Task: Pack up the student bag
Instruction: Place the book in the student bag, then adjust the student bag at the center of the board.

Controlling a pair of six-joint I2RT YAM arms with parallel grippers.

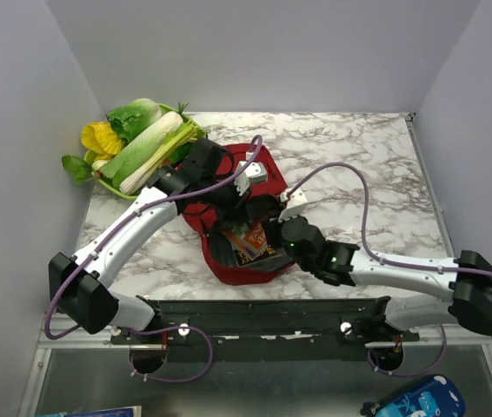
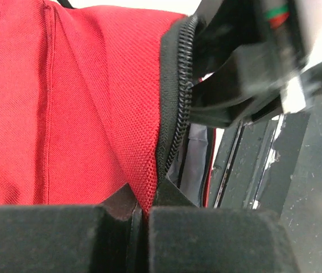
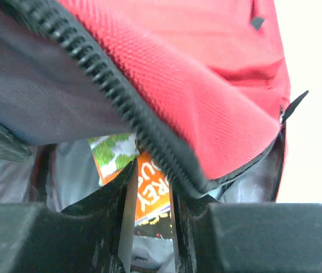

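The student bag (image 1: 259,169) lies mid-table, dark red, its mouth open toward the front. My left gripper (image 1: 244,188) reaches over the bag's far side; in the left wrist view it (image 2: 144,200) is shut on the red fabric (image 2: 64,102) right beside the black zipper (image 2: 178,96). My right gripper (image 1: 266,228) sits in the bag's mouth. In the right wrist view its jaws (image 3: 151,177) stand apart under the raised zipper edge (image 3: 121,108), with an orange and green book (image 3: 112,152) showing through the gap, inside against the grey lining (image 3: 70,170). The book (image 1: 250,240) also shows from above.
A green basket (image 1: 196,130) of leafy vegetables stands at the back left, close to the left arm. A black rail (image 1: 263,308) runs along the table's front edge. A blue pouch (image 1: 415,401) lies below the table at the front right. White walls close in the sides.
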